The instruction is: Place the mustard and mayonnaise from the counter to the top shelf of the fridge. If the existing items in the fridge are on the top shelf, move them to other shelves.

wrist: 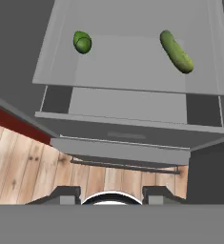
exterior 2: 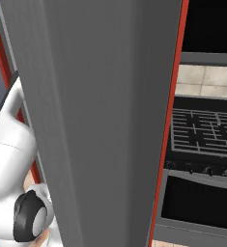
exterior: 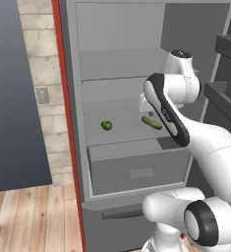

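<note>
The fridge (exterior: 122, 64) stands open in front of me, with grey shelves and a grey drawer (exterior: 136, 170). On the shelf just above the drawer lie a small round dark green vegetable (exterior: 106, 125) (wrist: 82, 42) and, to its right, a long slim cucumber (exterior: 152, 122) (wrist: 176, 51). My gripper (wrist: 112, 195) hangs in front of that shelf, back from both items, open with nothing between its fingertips (wrist: 68, 193). In the left base view the hand (exterior: 144, 104) sits just above the cucumber, partly behind my arm. The mustard, the mayonnaise and the counter are out of view.
The fridge's red-edged side (exterior: 65, 108) stands at the left, and its grey outer wall (exterior 2: 100, 120) is close to the right base camera. Door shelves (exterior: 225, 93) jut in at the right. A black stove (exterior 2: 202, 130) is beyond the fridge. Wood floor (exterior: 33, 216) lies below.
</note>
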### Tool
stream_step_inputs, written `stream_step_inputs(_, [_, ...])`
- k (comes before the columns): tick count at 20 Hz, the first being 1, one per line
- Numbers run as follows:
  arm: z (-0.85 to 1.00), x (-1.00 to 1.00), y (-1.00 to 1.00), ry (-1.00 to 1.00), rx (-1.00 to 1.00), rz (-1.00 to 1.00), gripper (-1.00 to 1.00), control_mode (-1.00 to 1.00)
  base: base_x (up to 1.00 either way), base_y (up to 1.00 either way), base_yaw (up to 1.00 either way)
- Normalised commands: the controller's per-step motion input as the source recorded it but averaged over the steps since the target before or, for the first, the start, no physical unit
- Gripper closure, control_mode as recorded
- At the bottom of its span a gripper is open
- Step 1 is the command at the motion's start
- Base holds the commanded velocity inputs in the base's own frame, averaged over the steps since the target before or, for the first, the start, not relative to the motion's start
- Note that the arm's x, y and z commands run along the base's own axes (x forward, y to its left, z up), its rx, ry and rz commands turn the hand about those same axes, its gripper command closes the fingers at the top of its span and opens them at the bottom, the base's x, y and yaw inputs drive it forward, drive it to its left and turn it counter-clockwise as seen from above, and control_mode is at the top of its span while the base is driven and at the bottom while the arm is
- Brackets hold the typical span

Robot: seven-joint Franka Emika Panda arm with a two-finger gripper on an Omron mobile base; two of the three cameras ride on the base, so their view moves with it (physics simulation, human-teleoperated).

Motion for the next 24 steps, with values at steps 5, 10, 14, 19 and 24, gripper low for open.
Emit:
stream_step_inputs(5, [0.00,-0.27,0.34,0.00,0.00,0.01,-1.00,-1.00,0.00,0.00,0.00])
stream_step_inputs(10, [0.00,-0.64,0.62,0.00,0.00,0.00,-1.00,-1.00,0.00,0.00,0.00])
stream_step_inputs(14, [0.00,-0.98,0.21,0.00,0.00,0.00,-1.00,-1.00,0.00,0.00,0.00])
stream_step_inputs(19, [0.00,-1.00,0.00,-0.06,0.00,-0.01,-1.00,-1.00,0.00,0.00,0.00])
stream_step_inputs(24, [0.00,-0.69,0.00,-0.07,0.00,-0.01,-1.00,-1.00,0.00,0.00,0.00])
